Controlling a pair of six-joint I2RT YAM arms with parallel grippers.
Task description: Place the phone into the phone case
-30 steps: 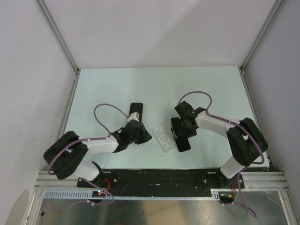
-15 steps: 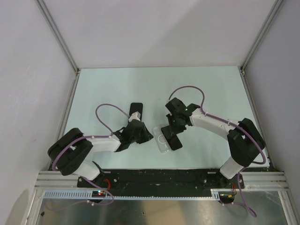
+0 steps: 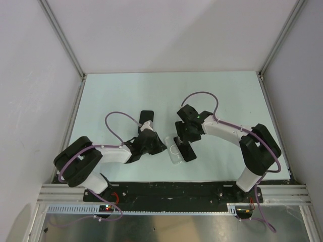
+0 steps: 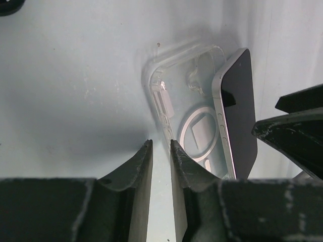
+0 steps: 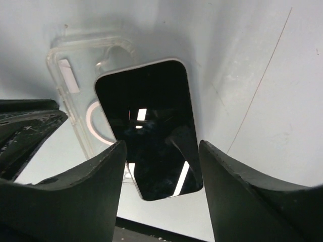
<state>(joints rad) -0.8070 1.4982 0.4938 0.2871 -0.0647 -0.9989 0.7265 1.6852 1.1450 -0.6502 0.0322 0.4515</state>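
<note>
Top external — phone [image 3: 187, 150] slid onto phone case [image 3: 172, 152].

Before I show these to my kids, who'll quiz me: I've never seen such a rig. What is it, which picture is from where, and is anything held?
It is a robot: a left arm and a right arm bolted to a pale table's near edge. The wide picture is from a fixed camera above and behind; the other two from a camera on each wrist. On the table lie a clear phone case, a phone resting partly over it, and a flat black item. The right gripper is open over the phone, holding nothing. The left gripper's fingers nearly meet at the case's rim; whether they pinch it is unclear.
</note>
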